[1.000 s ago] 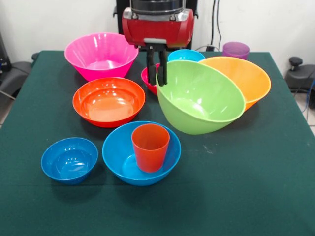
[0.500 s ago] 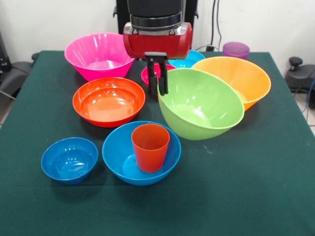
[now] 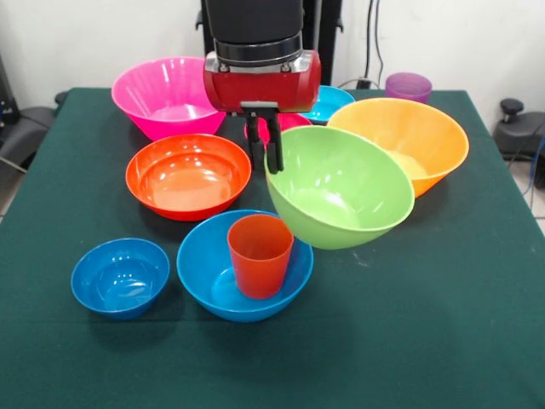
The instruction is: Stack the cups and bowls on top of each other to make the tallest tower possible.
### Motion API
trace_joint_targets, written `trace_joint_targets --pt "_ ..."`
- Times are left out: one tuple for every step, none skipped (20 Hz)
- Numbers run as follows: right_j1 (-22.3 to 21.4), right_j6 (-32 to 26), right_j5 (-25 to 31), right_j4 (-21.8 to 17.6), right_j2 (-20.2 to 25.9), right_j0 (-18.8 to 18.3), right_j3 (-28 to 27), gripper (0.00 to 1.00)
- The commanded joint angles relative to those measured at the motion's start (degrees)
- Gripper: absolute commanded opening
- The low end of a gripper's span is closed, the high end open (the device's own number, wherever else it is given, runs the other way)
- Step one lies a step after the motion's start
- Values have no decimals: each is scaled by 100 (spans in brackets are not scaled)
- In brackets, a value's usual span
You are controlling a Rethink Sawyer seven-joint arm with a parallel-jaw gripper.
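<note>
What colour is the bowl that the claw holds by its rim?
Lime green, held tilted by the claw; the front view shows it best.

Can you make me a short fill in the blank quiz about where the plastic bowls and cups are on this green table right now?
1. The gripper is shut on the rim of the lime green plastic bowl, which hangs ____.
2. The tapered orange-red plastic cup stands upright inside the ____ bowl.
3. The translucent purple cup stands behind the large ____ bowl.

Missing words: tilted; sky-blue; orange
</note>
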Motion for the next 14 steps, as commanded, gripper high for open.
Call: trace_joint_targets --pt "220 -745 79 -398 632 -83 232 0" --pt "214 -743 99 -404 654 -97 233 0" --pt "203 -739 125 -413 677 -113 236 0" --pt "181 -735 157 -416 694 -125 241 0" --pt "157 -733 193 -416 713 -138 248 0" --pt "129 -727 223 -425 719 -142 247 0" --pt "114 -726 253 -424 733 -153 244 0" --pt "108 -731 284 -432 746 -167 232 0" --pt "111 -753 320 -442 769 -184 209 0" --pt "118 -775 363 -450 786 -200 182 0" --pt "141 -794 419 -456 804 -205 116 0" --pt "142 -801 447 -462 814 -215 94 0" --pt "129 -815 470 -463 825 -230 90 0" --pt "113 -824 510 -465 831 -238 78 0"
